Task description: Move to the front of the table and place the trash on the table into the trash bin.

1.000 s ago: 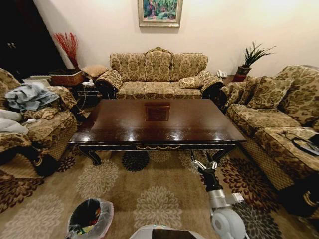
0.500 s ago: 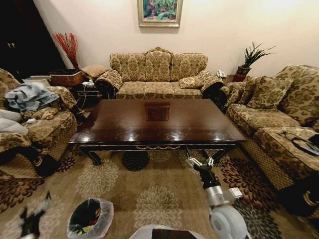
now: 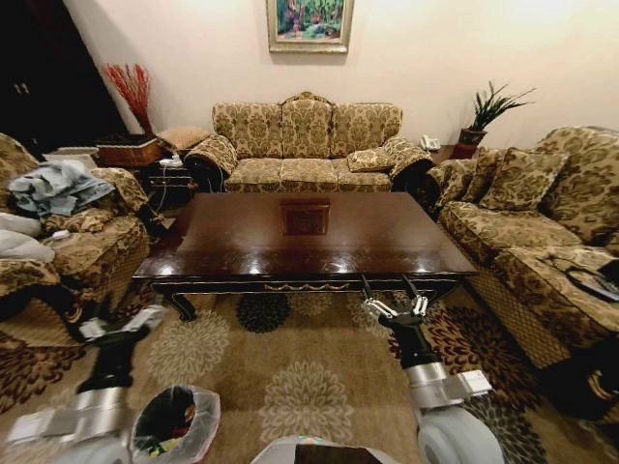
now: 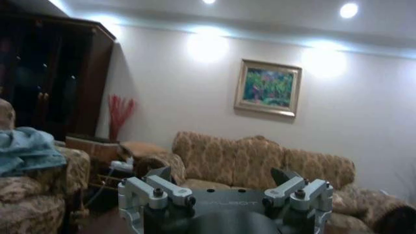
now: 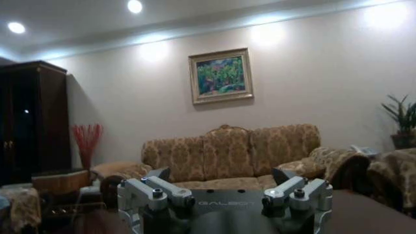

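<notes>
From the head camera, the table [image 3: 306, 237] stands just ahead, its dark glossy top bare of trash as far as I can see; the bin [image 3: 176, 422] sits on the carpet at lower left, bag puffed over its rim, with bits already inside — likely light bottles and a wrapper, best pinched across the body. The right gripper [image 3: 395, 307] hangs before the table's front edge, fingers spread, holding nothing; the left gripper [image 3: 124, 324] is blurred beside the armchair. In the left wrist view, that gripper [image 4: 225, 175] is wide open and empty. The right wrist view shows the same of its gripper [image 5: 224, 175] — open, empty.
</notes>
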{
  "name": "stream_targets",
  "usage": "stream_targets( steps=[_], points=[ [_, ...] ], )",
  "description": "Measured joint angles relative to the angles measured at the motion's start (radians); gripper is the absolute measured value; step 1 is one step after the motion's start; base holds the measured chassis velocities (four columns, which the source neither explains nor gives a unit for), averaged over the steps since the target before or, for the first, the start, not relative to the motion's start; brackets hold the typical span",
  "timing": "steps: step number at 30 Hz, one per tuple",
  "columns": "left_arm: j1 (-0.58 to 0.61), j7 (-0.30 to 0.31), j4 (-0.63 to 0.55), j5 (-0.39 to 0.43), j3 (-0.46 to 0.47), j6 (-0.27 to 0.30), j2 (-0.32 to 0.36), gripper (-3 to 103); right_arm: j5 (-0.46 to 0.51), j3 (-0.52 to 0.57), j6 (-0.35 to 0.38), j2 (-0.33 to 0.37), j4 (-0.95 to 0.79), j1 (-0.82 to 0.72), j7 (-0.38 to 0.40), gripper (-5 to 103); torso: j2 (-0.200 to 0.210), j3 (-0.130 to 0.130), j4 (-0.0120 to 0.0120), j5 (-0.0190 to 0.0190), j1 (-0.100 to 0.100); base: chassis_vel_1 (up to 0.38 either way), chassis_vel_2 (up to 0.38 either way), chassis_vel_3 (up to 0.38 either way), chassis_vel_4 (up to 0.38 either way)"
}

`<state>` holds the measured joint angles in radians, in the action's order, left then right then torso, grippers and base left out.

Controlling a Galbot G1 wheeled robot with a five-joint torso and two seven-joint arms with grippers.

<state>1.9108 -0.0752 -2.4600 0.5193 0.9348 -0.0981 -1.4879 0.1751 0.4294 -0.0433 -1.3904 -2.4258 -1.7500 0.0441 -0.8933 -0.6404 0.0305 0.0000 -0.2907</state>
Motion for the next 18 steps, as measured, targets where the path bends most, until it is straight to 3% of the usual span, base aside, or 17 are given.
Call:
stream_targets(
  steps=[5, 18],
  points=[
    [-0.005, 0.006, 0.003, -0.013, -0.010, 0.006, 0.002, 100, -0.044, -0.001, -0.029, -0.017, 0.023, -0.024, -0.026, 100, 0.000, 0.000, 0.0001, 0.0000, 0.000, 0.000, 0.000, 0.000, 0.000],
    [-0.007, 0.007, 0.014, -0.011, -0.007, 0.006, 0.003, 100, -0.045, -0.002, -0.032, -0.017, 0.026, -0.024, -0.028, 100, 0.000, 0.000, 0.0001, 0.0000, 0.000, 0.000, 0.000, 0.000, 0.000]
  ],
)
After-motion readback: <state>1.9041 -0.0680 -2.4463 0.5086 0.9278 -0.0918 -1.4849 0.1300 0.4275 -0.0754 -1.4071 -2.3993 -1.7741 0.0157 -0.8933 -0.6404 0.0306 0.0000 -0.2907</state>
